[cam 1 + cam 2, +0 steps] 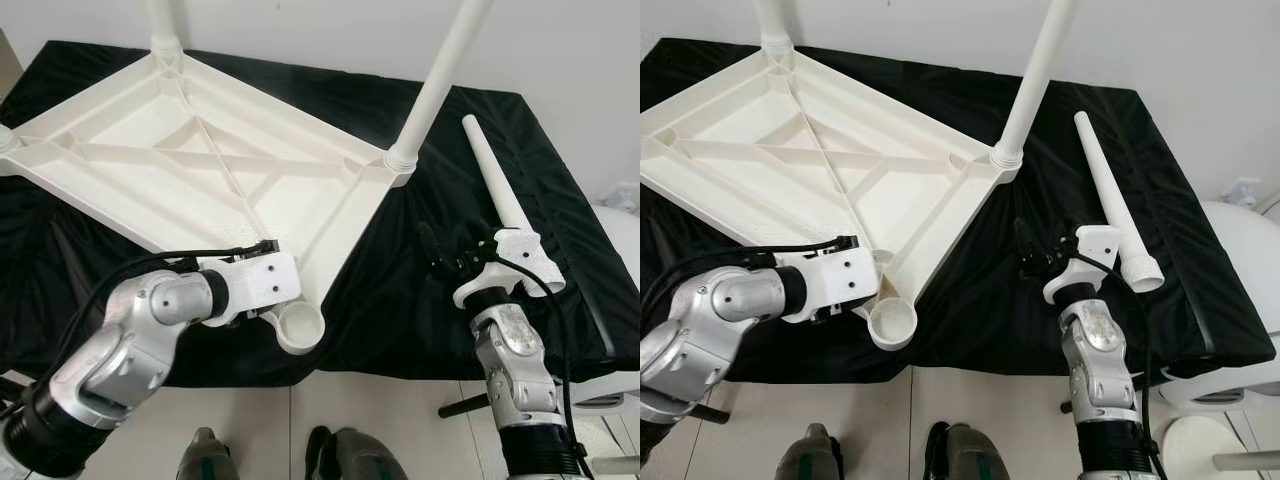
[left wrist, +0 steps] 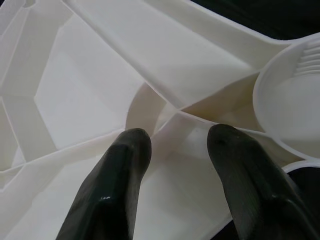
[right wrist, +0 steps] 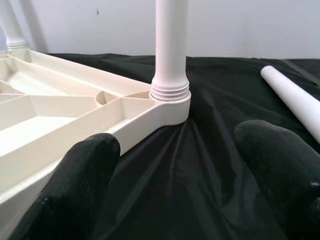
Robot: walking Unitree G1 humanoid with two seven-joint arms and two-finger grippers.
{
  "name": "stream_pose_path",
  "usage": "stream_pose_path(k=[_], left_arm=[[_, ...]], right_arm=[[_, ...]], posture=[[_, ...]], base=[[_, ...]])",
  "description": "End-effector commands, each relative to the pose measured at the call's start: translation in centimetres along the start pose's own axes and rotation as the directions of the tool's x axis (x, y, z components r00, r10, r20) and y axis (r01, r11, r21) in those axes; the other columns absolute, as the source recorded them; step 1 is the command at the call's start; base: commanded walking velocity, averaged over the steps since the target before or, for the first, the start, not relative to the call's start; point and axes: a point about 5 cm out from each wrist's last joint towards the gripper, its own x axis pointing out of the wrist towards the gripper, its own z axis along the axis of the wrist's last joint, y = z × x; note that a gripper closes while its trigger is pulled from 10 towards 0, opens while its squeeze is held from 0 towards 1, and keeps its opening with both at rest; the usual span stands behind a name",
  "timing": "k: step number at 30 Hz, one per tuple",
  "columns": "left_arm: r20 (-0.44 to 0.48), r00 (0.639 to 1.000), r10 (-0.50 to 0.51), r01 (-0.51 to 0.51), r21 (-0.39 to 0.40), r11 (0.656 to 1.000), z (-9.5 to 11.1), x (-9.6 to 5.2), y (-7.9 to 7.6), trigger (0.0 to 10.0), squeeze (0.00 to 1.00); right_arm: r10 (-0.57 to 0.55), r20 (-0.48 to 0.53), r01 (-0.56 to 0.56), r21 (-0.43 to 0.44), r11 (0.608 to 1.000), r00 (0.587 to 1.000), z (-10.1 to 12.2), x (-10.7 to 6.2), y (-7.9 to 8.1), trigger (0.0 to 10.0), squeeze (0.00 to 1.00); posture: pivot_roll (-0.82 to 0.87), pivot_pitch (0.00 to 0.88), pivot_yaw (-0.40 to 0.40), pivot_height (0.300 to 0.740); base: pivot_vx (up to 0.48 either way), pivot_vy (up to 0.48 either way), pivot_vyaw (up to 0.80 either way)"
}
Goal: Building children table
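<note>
Now leg-fitting step: left gripper (image 1: 262, 283), fingers parted, braces the upturned tabletop (image 1: 190, 160) beside its empty socket (image 1: 300, 325). Right gripper (image 1: 440, 258) open, empty; loose leg (image 1: 497, 195) just beyond, needs grabbing next.

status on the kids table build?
Left gripper open over tabletop near empty corner socket. Right gripper open, empty, beside loose leg. Two legs fitted.

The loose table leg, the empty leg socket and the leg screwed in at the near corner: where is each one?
loose table leg (image 1: 492, 176): left eye view, middle of its shaft.
empty leg socket (image 1: 300, 326): left eye view, inside the round cup.
screwed-in leg (image 3: 170, 45): right wrist view, shaft above the threaded collar.
</note>
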Motion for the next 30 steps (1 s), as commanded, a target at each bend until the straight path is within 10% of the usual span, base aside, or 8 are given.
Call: stream_pose_path(k=[1,30], left_arm=[[0.002,1.0,0.004,-0.004,0.0,1.0,0.0,0.8,-0.7,10.0,0.0],[0.2,0.98,0.006,-0.003,-0.019,1.0,7.6,5.4,-1.1,10.0,0.0]], right_arm=[[-0.019,0.007,0.019,0.001,1.0,1.0,0.3,-0.1,-0.5,10.0,0.0],[-0.078,0.023,0.079,-0.034,0.996,0.997,1.2,-0.2,-1.8,10.0,0.0]], posture=[[0.02,0.114,-0.114,0.74],[-0.02,0.134,-0.091,0.74]], base=[[0.0,0.0,0.0],[0.0,0.0,0.0]])
